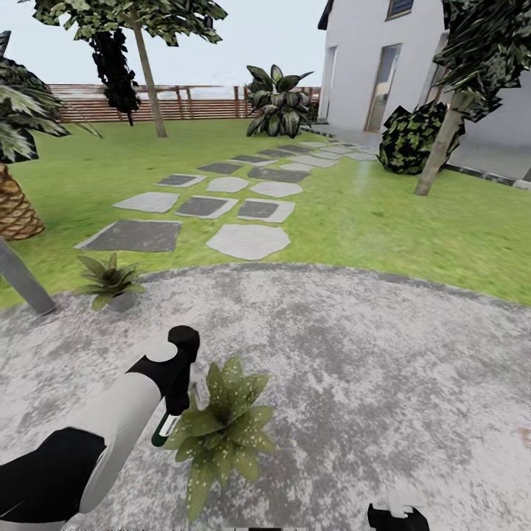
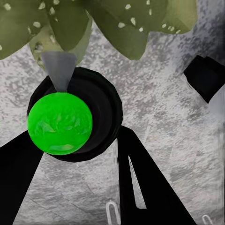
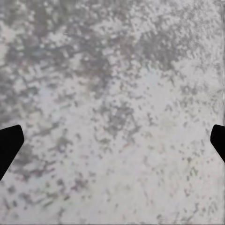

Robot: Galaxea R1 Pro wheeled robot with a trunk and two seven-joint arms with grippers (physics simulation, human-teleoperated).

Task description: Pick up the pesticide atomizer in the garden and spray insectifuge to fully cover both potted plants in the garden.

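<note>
The pesticide atomizer [image 1: 164,428], a dark bottle with a pale label, hangs in my left gripper [image 1: 174,411] just left of the near potted plant [image 1: 221,431]. In the left wrist view the atomizer [image 2: 70,117] shows a bright green round end and sits between the black fingers [image 2: 145,183]; my left gripper [image 2: 75,145] is shut on it. That plant's leaves [image 2: 117,23] carry white specks and lie just beyond the bottle. A second potted plant [image 1: 110,280] stands at the patio's left edge. My right gripper [image 1: 398,516] is low at the right; in its wrist view the right gripper [image 3: 112,143] is open over bare paving.
The round mottled patio [image 1: 354,354] borders lawn. A slanted grey post [image 1: 26,280] and a palm trunk [image 1: 15,210] stand at the left. Stepping stones [image 1: 247,240] lead toward the house. A shrub [image 1: 413,140] and tree trunk [image 1: 439,151] are at the right, the wooden fence [image 1: 184,103] far back.
</note>
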